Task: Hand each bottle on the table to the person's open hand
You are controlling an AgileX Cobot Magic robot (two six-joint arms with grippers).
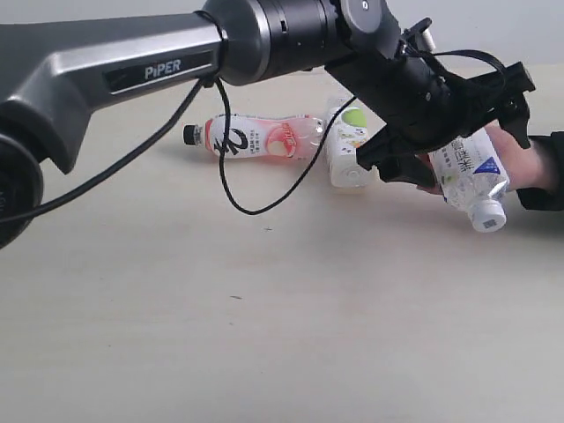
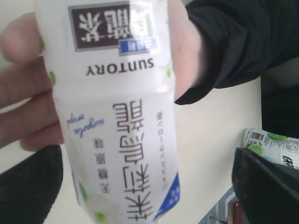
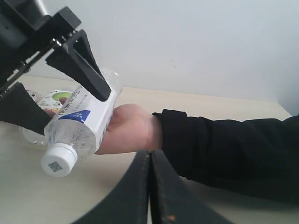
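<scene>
Left arm point(image 1: 106, 70): smooth grey casing. Left gripper point(image 1: 460, 152), matte black, is spread around the clear white-label bottle point(image 2: 117, 116) lying in the person's open hand point(image 3: 128, 128). Only the right wrist view shows the right gripper point(image 3: 149, 161), pressed together. Pink bottle point(image 1: 264, 137) lies on the table point(image 1: 264, 335) beside the left gripper.

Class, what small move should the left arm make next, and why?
Probably draw the left gripper straight back off the white bottle: its jaws stand open either side, and the bottle lies in the hand. The pink bottle and green bottle lie on the table.
</scene>
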